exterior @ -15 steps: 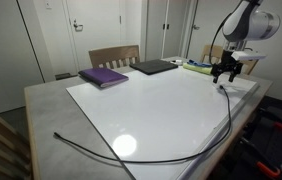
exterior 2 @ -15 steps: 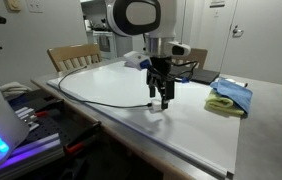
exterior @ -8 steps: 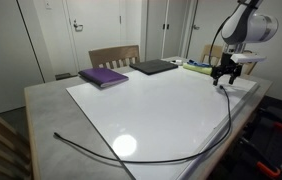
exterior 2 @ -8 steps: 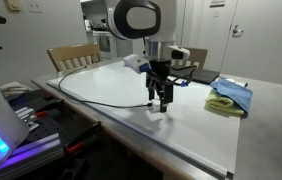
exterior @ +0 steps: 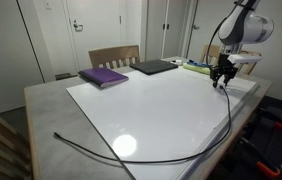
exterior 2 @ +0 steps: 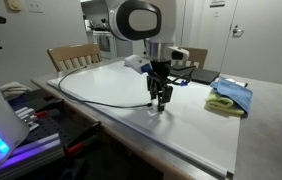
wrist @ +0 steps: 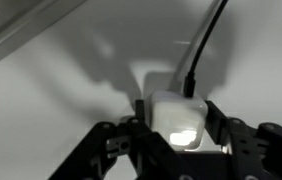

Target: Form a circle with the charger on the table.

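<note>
**Plug being pinched at the far right of the table, cable trailing long**

The charger's white plug block (wrist: 178, 125) sits between the closing fingers of the gripper (exterior: 220, 82), low over the far-right part of the table (exterior: 151, 110). Its black cable (wrist: 205, 45) runs from the block along the right edge, then sweeps across the near side in an open arc (exterior 2: 111, 102), well apart from the purple book (exterior: 103, 76) and the laptop (exterior: 155, 67) at the far side. The likely trouble is drag: pulling so long a cable round could twist the block out of the pinch. The stretch beside the right edge could also slide off the table, or a stiff cable could spring open and leave the ring unclosed.
</note>
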Robot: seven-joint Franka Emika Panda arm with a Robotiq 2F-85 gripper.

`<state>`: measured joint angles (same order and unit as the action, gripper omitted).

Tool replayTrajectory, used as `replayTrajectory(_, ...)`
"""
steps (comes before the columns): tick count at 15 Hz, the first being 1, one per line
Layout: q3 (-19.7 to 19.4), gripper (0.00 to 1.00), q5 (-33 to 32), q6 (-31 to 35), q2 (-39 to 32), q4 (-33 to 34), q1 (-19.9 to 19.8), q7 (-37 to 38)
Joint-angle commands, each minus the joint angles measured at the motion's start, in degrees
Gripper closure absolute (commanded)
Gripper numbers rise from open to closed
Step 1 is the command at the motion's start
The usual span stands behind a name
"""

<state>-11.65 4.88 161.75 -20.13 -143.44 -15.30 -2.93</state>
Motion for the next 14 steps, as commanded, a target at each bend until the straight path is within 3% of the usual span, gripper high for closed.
replayTrajectory(1, 1.82, 0.69, 1.26, -0.14, -1.30, 1.56, -1.19, -1.24)
replayTrajectory(2, 2.00, 0.74, 1.08, -0.22, -1.18, 1.61, -1.06, -1.38)
replayTrajectory(6, 0.76, 0.74, -3.40, -1.07, -0.38, 2.37, 1.45, -1.62)
replayTrajectory(10, 1.03, 0.74, -10.54, -7.96, 0.30, 4.50, 1.93, -7.19)
replayTrajectory(14, 4.60, 0.74, -10.62, -12.21, 1.29, 6.08, 0.50, -16.84)
